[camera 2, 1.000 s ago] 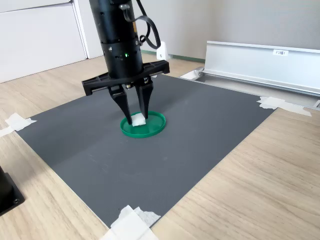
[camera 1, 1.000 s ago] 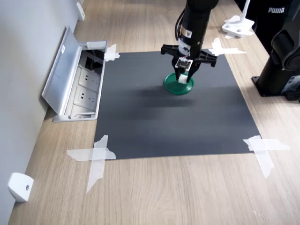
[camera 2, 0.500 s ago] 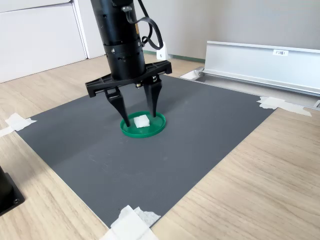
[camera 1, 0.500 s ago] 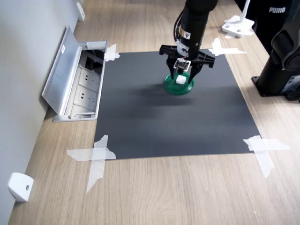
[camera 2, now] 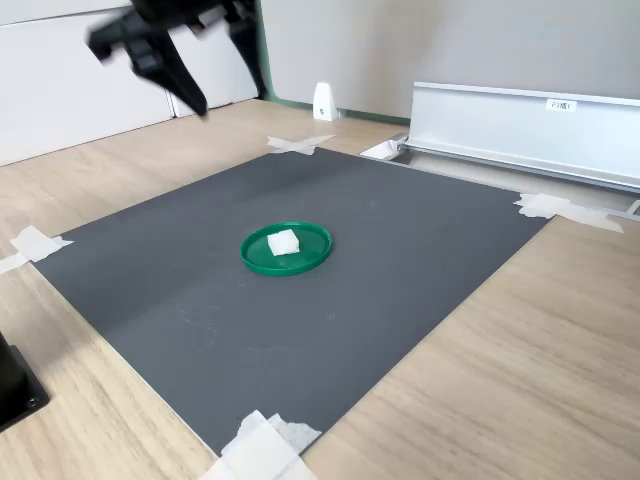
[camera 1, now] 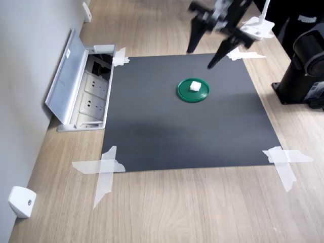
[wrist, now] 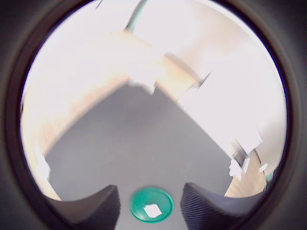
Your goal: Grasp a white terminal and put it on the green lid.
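Fingers [camera 1: 204, 46] have risen clear, spread; white terminal [camera 1: 194, 86] rests on green lid [camera 1: 185, 95].

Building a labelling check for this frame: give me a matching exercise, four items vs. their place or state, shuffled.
Items:
1. white terminal
2. green lid
3. gripper
4. floor socket box

States:
A. cover flipped open, beside the mat
B. open, raised clear of the mat
C. flat on the dark mat
D. resting inside a round rim

Pairs: 1-D, 2-C, 3-B, 4-A
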Robot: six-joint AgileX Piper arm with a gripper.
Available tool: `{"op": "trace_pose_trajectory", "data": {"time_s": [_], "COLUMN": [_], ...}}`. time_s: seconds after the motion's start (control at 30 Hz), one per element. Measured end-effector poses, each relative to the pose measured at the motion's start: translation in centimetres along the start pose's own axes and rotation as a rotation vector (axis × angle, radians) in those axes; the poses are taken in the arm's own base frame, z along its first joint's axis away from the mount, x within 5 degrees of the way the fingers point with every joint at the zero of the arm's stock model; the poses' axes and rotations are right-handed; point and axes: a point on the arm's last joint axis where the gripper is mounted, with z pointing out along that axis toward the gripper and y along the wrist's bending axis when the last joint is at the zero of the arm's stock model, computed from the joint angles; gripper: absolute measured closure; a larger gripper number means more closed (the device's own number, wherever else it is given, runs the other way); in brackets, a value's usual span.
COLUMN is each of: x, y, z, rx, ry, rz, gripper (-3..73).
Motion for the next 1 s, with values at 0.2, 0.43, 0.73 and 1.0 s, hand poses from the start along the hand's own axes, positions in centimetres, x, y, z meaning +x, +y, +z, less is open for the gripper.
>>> {"op": "trace_pose_trajectory", "data": {"time_s": [0.2,0.43,0.73,1.0], "x": [-0.1,0.7,4.8,9.2], "y": [1.4,2.5,4.8,7.6], "z": [-4.4,-7.7,-10.0,-8.5], "rx": [0.074,0.15,0.349,0.445], "ry": [-0.141,-0.254,-0.429,-0.532], "rz": [0.185,0.39,0.573,0.52], "gripper": [54.6,69.6,70.0,70.2]}}
